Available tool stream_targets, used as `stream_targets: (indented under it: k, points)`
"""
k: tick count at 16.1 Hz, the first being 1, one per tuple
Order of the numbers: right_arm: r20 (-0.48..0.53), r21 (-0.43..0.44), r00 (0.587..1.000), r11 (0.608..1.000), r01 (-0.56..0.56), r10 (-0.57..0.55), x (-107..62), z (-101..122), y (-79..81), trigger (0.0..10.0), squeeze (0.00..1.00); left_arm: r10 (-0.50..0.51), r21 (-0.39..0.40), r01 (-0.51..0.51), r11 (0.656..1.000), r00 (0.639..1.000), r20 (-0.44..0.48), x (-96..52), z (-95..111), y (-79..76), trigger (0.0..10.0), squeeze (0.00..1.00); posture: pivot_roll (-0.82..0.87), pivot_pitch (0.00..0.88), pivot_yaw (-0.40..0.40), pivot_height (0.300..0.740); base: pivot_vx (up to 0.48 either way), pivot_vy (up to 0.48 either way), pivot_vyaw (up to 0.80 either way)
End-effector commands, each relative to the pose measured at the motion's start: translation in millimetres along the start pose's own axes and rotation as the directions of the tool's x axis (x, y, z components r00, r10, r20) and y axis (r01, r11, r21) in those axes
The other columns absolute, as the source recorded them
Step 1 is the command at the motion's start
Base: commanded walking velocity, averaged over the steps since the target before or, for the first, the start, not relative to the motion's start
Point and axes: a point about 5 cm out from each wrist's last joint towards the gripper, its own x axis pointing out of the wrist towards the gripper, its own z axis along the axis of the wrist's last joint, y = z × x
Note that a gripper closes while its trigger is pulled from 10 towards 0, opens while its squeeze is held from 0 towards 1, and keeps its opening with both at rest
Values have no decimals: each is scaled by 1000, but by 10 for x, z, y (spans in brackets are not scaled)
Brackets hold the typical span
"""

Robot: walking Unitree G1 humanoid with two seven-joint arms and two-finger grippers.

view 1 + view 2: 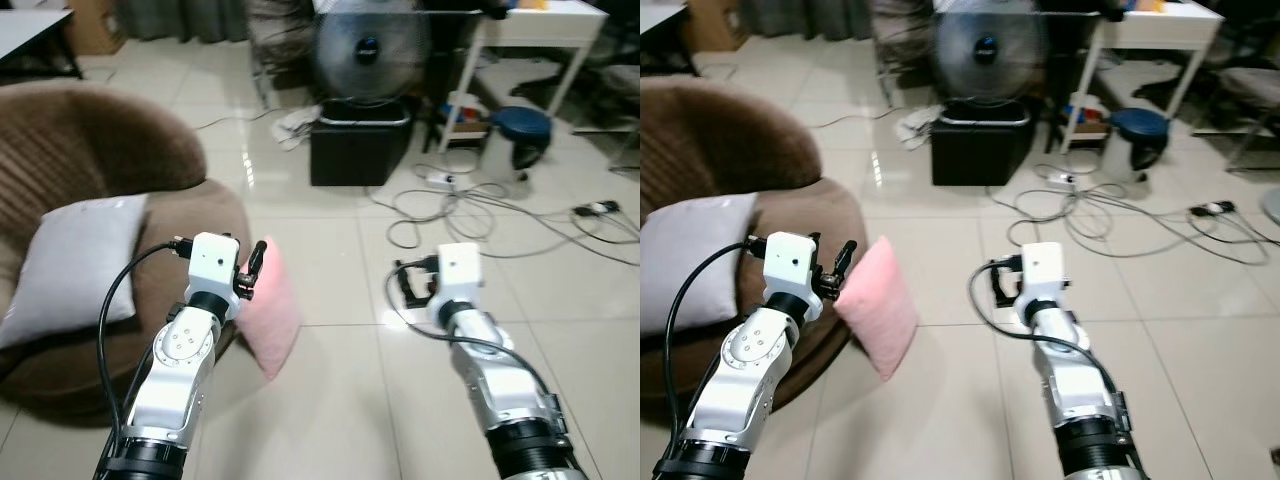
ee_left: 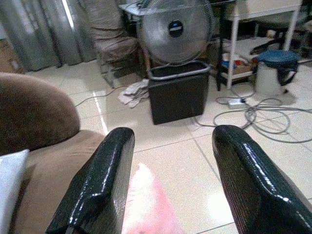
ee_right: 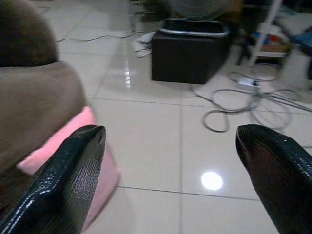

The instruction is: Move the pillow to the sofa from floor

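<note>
Pink pillow (image 1: 878,305) stands on edge on the tiled floor (image 1: 970,400), leaning against the front of the brown sofa (image 1: 700,150). A grey pillow (image 1: 80,262) lies on the sofa seat.

Left gripper (image 2: 170,185): raised just above the pink pillow's upper corner, near the sofa's edge. Jaws spread wide, nothing between them; in the left wrist view the pillow's tip shows below the gap, close to one finger (image 2: 100,185). Contact cannot be told.

Right gripper (image 3: 170,180): held over bare floor to the right of the pillow, well apart from it. Jaws wide open, empty.

Beyond: a fan (image 1: 368,48) standing behind a black bin (image 1: 358,148), cables (image 1: 480,215) on the floor, a white table (image 1: 545,25).
</note>
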Motion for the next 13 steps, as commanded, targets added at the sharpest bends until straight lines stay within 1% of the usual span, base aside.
stream_targets:
  k: [1,8,13]
  points:
    - [24,-8,1000,1000,1,-1,12,64,-12,10000,0,5,5,-5,1000,1000,12,-6,30,31,10000,0,27,0,8,740,311,0,0]
    - [25,-15,1000,1000,5,-4,14,67,-18,10000,0,7,6,-7,1000,1000,13,5,36,33,10000,0,28,0,9,740,317,0,0]
    - [24,-18,1000,1000,6,-6,21,72,-20,10000,0,8,1,-8,1000,1000,19,13,46,37,10000,0,27,0,9,740,383,0,0]
